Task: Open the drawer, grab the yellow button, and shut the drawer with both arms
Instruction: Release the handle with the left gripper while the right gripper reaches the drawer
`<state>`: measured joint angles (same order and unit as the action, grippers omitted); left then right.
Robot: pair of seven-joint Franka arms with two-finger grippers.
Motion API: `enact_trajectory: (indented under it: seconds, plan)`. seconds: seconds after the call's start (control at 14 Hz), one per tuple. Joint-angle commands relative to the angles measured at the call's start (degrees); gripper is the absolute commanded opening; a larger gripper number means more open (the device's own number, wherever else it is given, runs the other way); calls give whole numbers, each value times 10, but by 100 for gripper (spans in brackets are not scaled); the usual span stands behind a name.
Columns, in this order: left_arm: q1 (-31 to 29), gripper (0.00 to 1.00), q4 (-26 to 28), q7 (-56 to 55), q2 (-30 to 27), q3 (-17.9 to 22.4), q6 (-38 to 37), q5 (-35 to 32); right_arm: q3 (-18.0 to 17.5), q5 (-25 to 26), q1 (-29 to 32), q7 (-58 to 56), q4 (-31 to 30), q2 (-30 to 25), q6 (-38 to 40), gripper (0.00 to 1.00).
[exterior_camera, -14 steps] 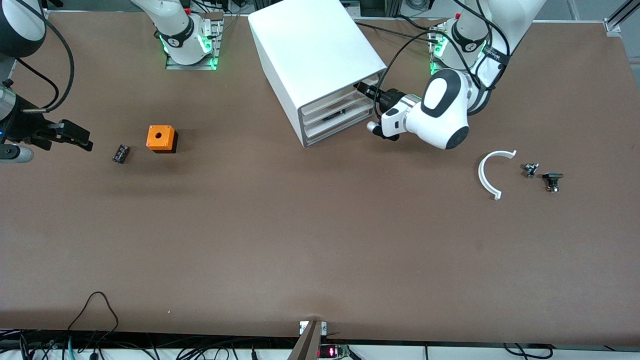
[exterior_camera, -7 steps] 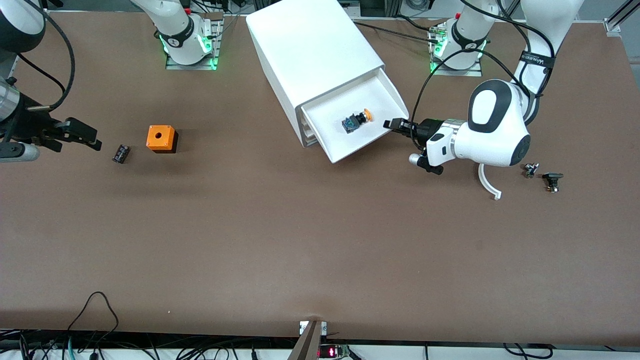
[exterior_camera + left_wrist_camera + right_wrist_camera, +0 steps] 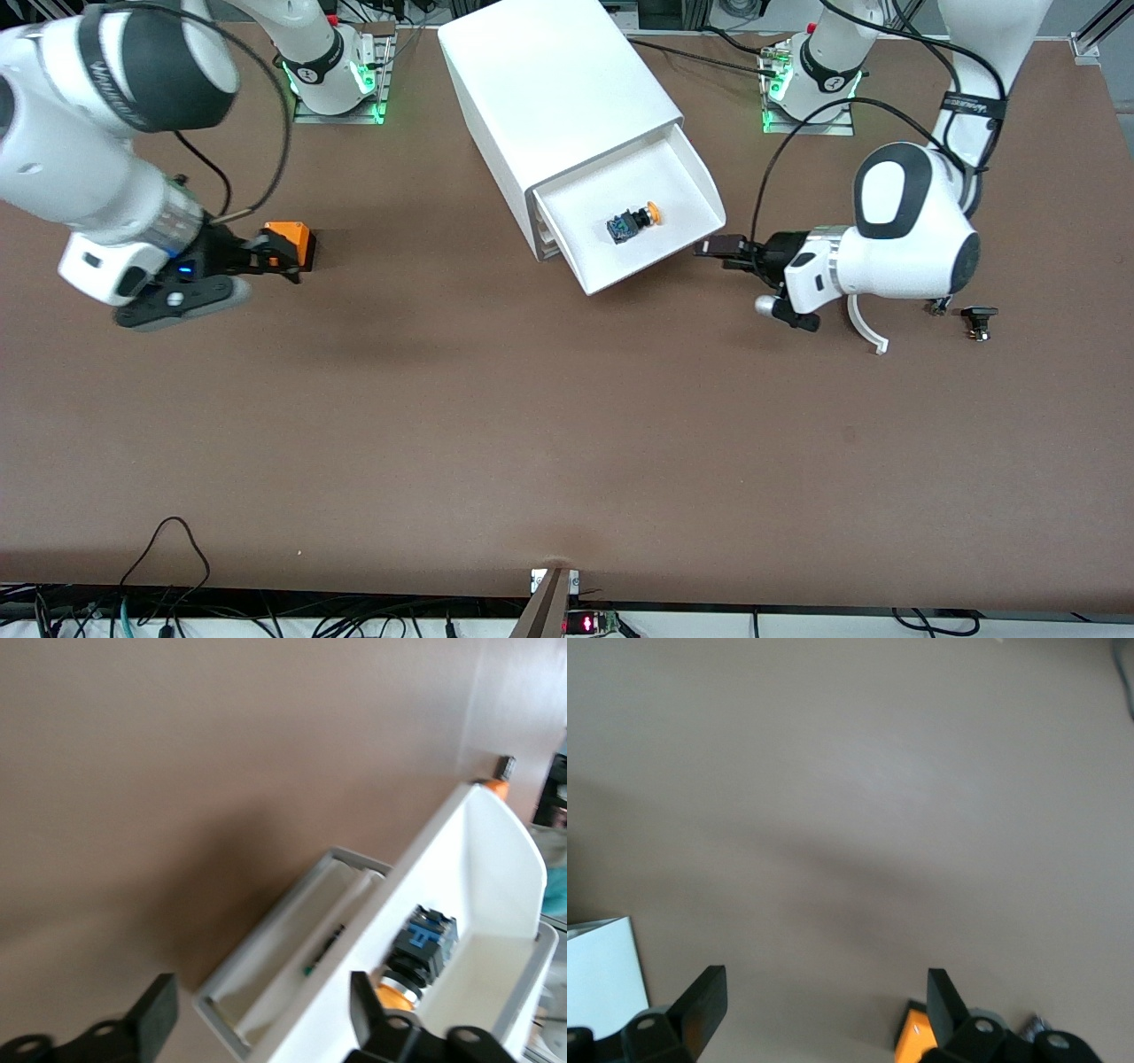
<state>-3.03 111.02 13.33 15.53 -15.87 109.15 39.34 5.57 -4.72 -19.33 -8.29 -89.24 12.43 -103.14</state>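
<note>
The right claw (image 3: 266, 257) hangs released, fingers spread, over the orange cube (image 3: 291, 241) toward the right arm's end of the worktop (image 3: 567, 425). At the middle of the worktop's robot-side edge stands the white cabinet (image 3: 558, 84), turned at a slant. Its top drawer (image 3: 687, 164) is pulled well out, and the button (image 3: 633, 221) lies on the drawer floor, orange cap pointing toward the left arm's end. Just beside the drawer's front lip the left claw (image 3: 722, 251) is released, its fingers parted and touching nothing. Toward the left arm's end lie a white curved piece (image 3: 873, 332) and a small black part (image 3: 978, 319).
</note>
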Motion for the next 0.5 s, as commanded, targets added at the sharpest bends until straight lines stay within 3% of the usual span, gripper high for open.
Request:
enact_trajectory:
  seconds: [0.0, 0.21, 0.43]
  plan:
    - [0, 100, -47, -15, -33, 21, -9, -142, 5, -17, -68, -60, 93, 56, 11, 100]
    - [0, 100, -138, -15, -47, 29, -76, -333, 5, -17, -156, -124, 166, 107, 9, 100]
    - [0, 100, -186, -9, -62, 64, -105, -405, 5, -16, -231, -190, 244, 166, 3, 100]
